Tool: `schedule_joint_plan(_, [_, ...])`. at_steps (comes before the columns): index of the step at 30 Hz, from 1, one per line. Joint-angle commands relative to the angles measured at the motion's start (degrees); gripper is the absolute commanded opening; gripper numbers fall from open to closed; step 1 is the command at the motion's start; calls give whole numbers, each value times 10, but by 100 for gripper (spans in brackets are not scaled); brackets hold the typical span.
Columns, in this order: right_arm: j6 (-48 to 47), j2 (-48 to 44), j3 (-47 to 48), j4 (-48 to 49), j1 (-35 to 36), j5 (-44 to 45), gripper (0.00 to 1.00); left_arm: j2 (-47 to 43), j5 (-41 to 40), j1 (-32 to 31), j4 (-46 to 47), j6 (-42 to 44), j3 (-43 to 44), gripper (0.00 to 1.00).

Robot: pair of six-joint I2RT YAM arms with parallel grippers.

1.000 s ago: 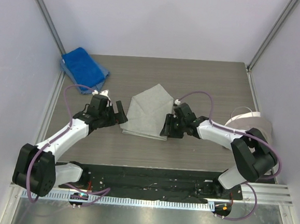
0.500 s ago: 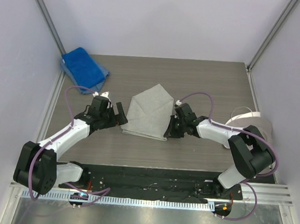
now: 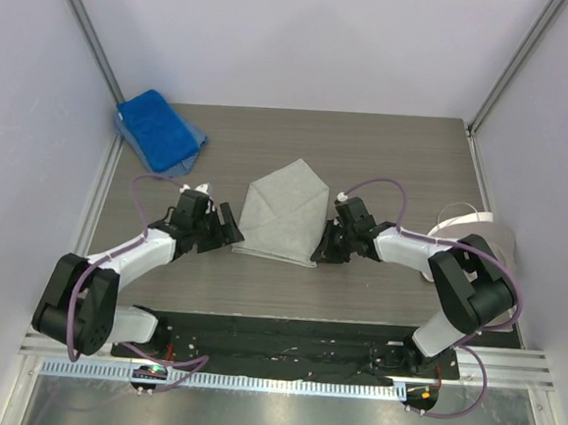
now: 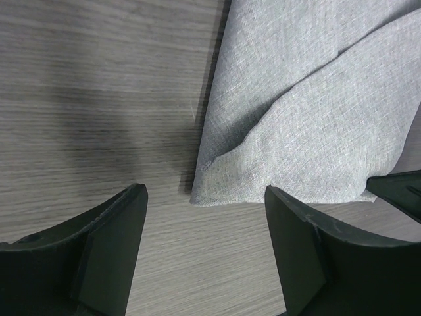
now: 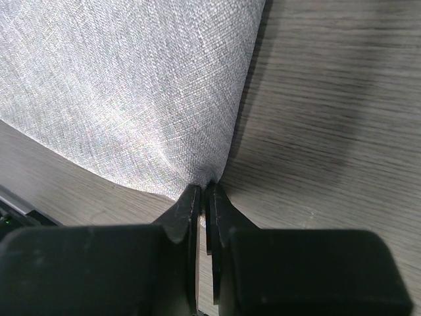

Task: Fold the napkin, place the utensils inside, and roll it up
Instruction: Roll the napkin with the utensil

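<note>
Partly folded napkin (image 3: 282, 212): right gripper (image 3: 320, 253) pinches its 5 o'clock corner, left gripper (image 3: 231, 227) stands open at 7 o'clock; utensils unseen, rolling pending.

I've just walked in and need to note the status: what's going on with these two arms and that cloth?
Two robot arms are working on a light grey, thin fabric napkin that lies partly folded on the wood-grain table. The right gripper is shut on the napkin's near right corner. The left gripper is open and lined up with the near left corner, not gripping it. No utensil shows in any view, so nothing is placed or rolled yet. A bright blue folded towel lies at the far left, untouched.
</note>
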Motion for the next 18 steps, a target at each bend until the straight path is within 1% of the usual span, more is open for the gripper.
schedule_joint_plan(1, [-1,25,-15,5,-3,19,1,16,31,3,64,-32,-17,73])
schedule_joint_plan(2, [-1,28,-15,6,-4,18,1,19,30,3,70,-34,-20,70])
schedule_joint_plan(4, [-2,30,-15,7,-5,16,1,23,27,3,72,-39,-24,67])
schedule_joint_plan(8, [-2,30,-16,8,-4,15,1,33,19,2,73,-47,-31,57])
schedule_joint_plan(10, [-2,30,-16,9,-5,15,1,40,17,3,84,-48,-37,56])
schedule_joint_plan(12, [-2,30,-17,10,-4,15,1,46,16,3,100,-51,-43,52])
schedule_joint_plan(18, [-2,30,-18,10,-5,15,1,58,15,3,100,-53,-46,39])
